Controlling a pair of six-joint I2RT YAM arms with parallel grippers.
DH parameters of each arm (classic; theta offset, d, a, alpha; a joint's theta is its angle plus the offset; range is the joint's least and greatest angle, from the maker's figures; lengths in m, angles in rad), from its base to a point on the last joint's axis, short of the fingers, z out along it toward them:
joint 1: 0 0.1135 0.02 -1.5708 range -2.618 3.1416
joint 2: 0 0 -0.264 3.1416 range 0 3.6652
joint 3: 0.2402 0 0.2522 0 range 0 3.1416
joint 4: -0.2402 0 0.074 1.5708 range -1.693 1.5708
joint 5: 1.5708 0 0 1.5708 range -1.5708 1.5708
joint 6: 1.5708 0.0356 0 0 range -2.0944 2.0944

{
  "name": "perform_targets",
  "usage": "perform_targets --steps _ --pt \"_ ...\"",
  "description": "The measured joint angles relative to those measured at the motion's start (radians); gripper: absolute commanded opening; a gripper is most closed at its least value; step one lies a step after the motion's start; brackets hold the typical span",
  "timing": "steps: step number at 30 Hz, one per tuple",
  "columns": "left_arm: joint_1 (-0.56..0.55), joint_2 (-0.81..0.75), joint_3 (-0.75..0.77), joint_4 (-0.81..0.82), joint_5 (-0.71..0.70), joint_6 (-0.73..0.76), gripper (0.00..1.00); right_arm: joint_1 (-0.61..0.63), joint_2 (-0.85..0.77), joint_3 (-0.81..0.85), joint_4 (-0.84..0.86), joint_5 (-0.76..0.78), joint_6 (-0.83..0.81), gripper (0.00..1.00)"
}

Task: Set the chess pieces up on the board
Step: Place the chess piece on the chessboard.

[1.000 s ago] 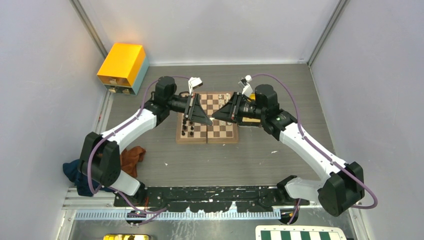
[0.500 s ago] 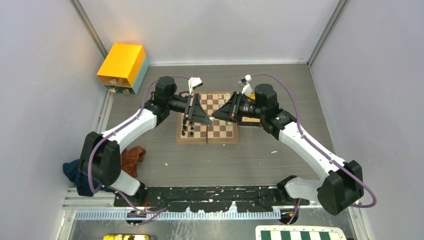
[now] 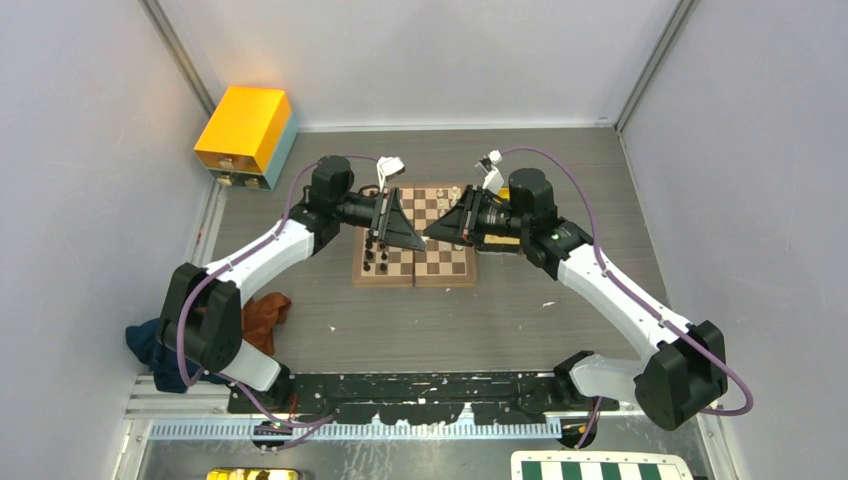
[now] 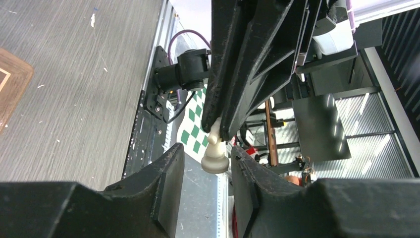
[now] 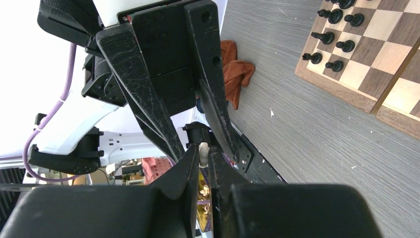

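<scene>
Top view: left claw (image 3: 419, 243) and right claw (image 3: 429, 237) meet tip to tip above the wooden chessboard (image 3: 445, 264); left wrist: left claw parted, straddling a cream chess piece (image 4: 215, 157); right wrist: right claw nearly closed, pinching it; a brushing finger could knock it onto the black pieces (image 5: 324, 36).

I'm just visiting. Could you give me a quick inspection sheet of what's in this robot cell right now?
Surface: grey table, light specks.
Job's things: board centred; black pieces on its left; cream piece held aloft.
Clutter: cloths, yellow box.
Grippers: right gripper pinches cream piece; left gripper open around it.
Cables: purple cables, looping free.
Surroundings: grey walls; checkered board at near edge.
</scene>
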Motion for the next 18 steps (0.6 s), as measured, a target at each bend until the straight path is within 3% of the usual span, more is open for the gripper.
perform_targets --steps 5,12,18 --pt "0.003 -0.001 -0.006 -0.036 -0.024 0.025 0.47 0.000 -0.004 0.000 -0.006 0.003 -0.016 0.01" --pt "0.008 -0.010 0.041 -0.332 -0.160 0.210 0.52 0.001 -0.011 0.000 -0.088 0.036 -0.075 0.01" --pt "0.011 -0.034 0.053 -0.467 -0.303 0.280 0.53 0.002 -0.025 0.014 -0.190 0.085 -0.150 0.01"
